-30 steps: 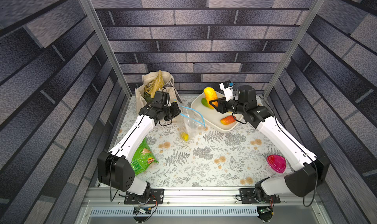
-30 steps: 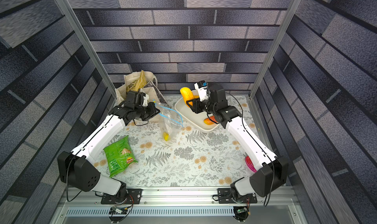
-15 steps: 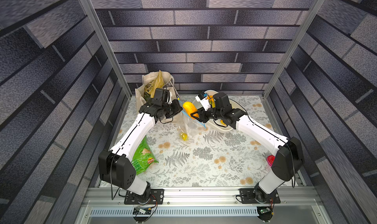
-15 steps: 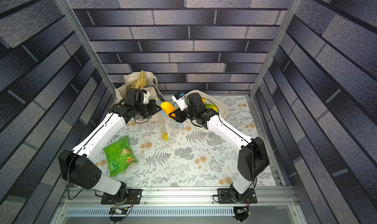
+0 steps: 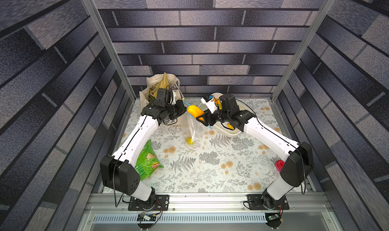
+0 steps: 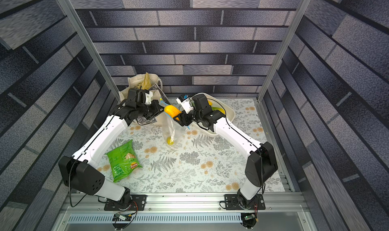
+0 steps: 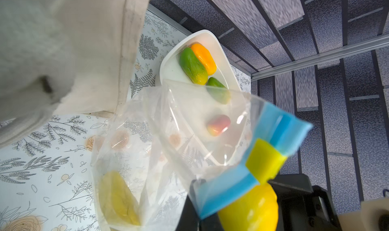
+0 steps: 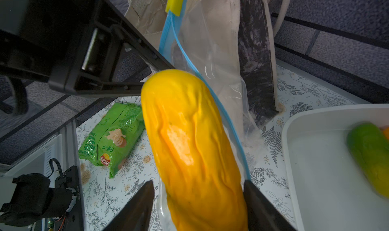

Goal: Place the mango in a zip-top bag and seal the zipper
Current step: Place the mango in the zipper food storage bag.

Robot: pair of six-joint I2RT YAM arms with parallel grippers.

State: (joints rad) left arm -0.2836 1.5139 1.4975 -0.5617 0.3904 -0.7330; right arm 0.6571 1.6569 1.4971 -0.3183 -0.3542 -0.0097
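At the centre of both top views, the mango [image 5: 194, 112] sits at the open mouth of the zip-top bag [image 5: 192, 128]. It is long, orange-yellow and wrinkled, with a pale scuff. The right hand [image 8: 197, 183] has its fingers apart, one clear of the fruit. The left hand [image 5: 182, 111] is clamped on the bag's mouth by the blue zipper [image 8: 164, 38]. A canvas tote [image 5: 147, 94] stands just behind. On the table [image 5: 210, 169], a white tray [image 5: 227, 132] of fruit lies to the right and a green packet [image 5: 146, 162] at lower left.

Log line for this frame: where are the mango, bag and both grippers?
stage: mango at zip-top bag mouth | left gripper: shut on zip-top bag rim | right gripper: open around mango | zipper: unsealed
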